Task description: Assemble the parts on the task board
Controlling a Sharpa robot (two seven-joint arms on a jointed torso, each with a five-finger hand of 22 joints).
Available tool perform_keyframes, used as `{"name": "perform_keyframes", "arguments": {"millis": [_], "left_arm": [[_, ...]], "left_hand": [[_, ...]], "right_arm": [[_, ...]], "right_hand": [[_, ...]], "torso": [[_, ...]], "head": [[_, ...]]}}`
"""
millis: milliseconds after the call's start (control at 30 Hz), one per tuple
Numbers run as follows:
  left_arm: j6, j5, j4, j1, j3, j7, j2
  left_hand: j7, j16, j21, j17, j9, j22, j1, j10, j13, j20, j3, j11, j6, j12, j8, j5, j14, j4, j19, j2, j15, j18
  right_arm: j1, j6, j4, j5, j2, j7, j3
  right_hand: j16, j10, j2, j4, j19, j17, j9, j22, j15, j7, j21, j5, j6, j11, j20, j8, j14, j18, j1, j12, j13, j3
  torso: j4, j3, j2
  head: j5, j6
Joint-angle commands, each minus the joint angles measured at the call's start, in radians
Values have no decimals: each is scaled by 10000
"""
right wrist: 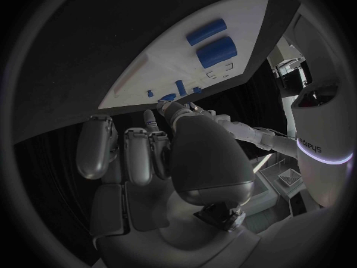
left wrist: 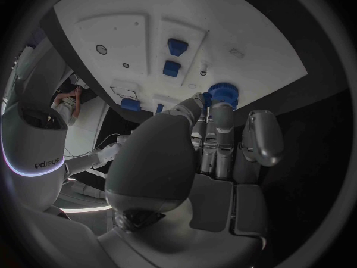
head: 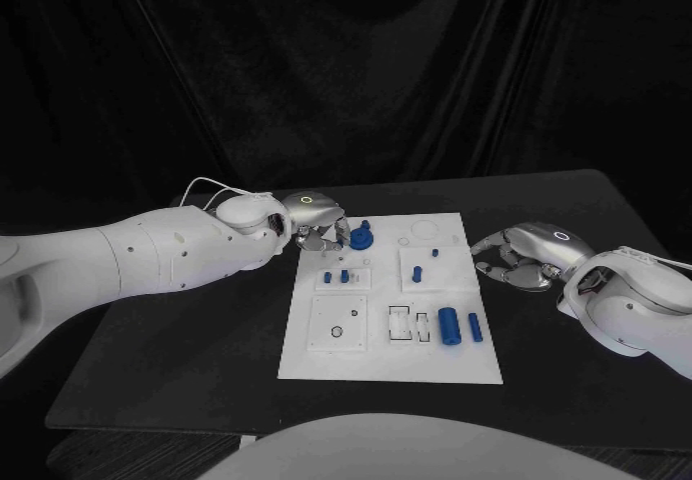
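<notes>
Left hand (head: 313, 222) pinching a small blue part beside the blue gear (head: 361, 238) at the task board's (head: 392, 360) far left corner. Best to keep it level, lower straight, twist gently until seated. Right hand (head: 522, 257) curled, holding nothing, just off the right edge.

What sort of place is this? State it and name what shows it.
Probably a robot test lab or demo booth: a black table against dark drapes, a white rectangular task board carrying small blue plastic parts, and two white arms with silver hands, left and right.
</notes>
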Motion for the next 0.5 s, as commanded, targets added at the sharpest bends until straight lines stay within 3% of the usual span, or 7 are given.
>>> {"name": "perform_keyframes", "arguments": {"millis": [33, 500], "left_arm": [[124, -19, -27, -62, 8, 0, 16], [10, -19, -226, -278, 8, 25, 222]], "left_hand": [[-31, -35, -40, -17, -12, 1510, -43, -6, -1, 27, 11, -26, -23, -44, -50, -21, -78, 50, -67, -25, -20, 139], [-30, -57, -54, -40, -15, 1511, 4, 55, -2, 33, 25, -29, 0, -46, -47, -15, -116, 35, -76, -23, -19, 139]], "right_arm": [[-33, 41, -12, -4, 13, -2, 9], [-44, 30, -9, -3, -2, -8, 9]], "right_hand": [[-57, 4, -62, -2, -38, 154, -15, 1691, 50, -27, -45, 57, 58, 69, 18, -45, 510, 82, -58, -62, 805, 78], [-57, 1, -63, -12, -37, 155, -18, 1692, 52, -25, -44, 58, 57, 70, 19, -48, 510, 82, -55, -64, 800, 91]], "torso": [[6, 3, -3], [-10, 4, -8]], "head": [[2, 2], [7, 2]]}}
